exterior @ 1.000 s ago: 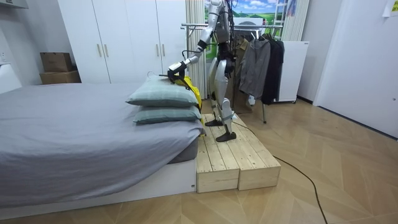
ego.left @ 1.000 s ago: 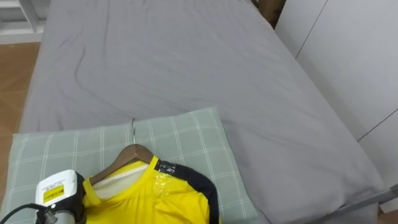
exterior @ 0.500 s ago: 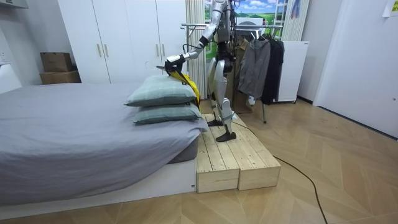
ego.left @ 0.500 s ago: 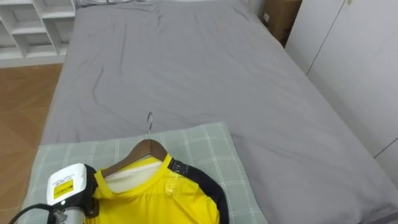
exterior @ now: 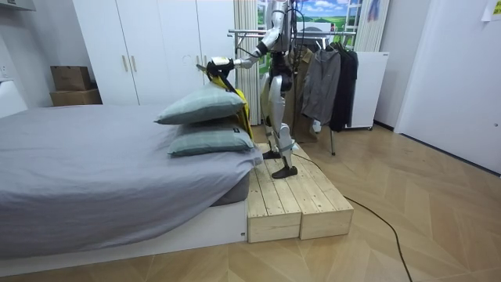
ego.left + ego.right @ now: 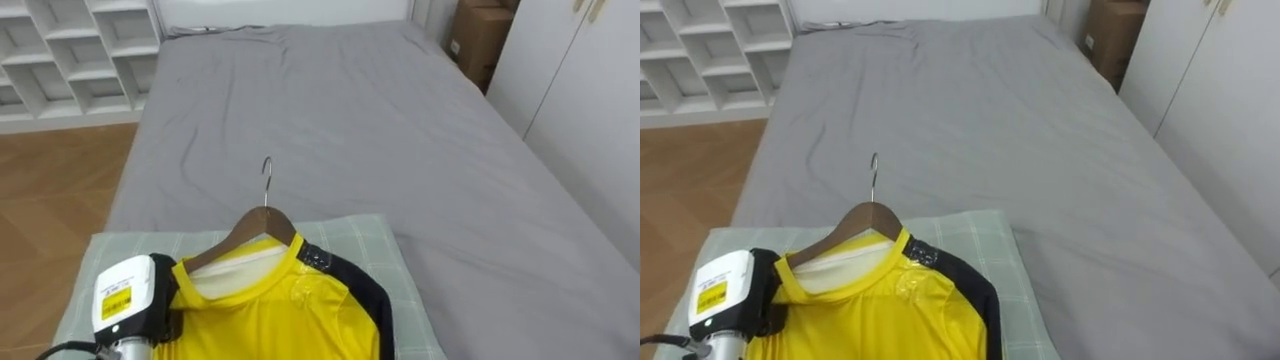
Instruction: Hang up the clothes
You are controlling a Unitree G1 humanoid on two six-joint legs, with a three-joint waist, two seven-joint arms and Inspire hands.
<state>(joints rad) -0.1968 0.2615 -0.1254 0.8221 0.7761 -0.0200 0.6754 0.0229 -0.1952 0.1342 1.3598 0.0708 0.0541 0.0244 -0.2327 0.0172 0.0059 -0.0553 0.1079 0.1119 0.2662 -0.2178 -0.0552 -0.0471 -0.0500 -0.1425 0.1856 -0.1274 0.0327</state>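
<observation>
- One hand works: the left hand [image 6: 158, 300] has its fingers curled round the hanger's [image 6: 262, 222] left end, with the shirt [image 6: 275, 320] draped on it.
- Since a second ago, hanger and shirt rise higher over the pillow [image 6: 400, 255] at the bed's [image 6: 330, 110] near edge.
- Pick-up looks done; the carry to the rack [image 5: 249, 33] remains.

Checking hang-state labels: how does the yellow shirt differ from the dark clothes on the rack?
Colour: the yellow shirt is yellow with dark trim; the dark clothes are grey and black. State: the yellow shirt's hanger has its hook free, at the left hand; the dark clothes hang from the rack. Place: the yellow shirt is over the top pillow, the dark clothes behind the robot. Both are garments.
</observation>
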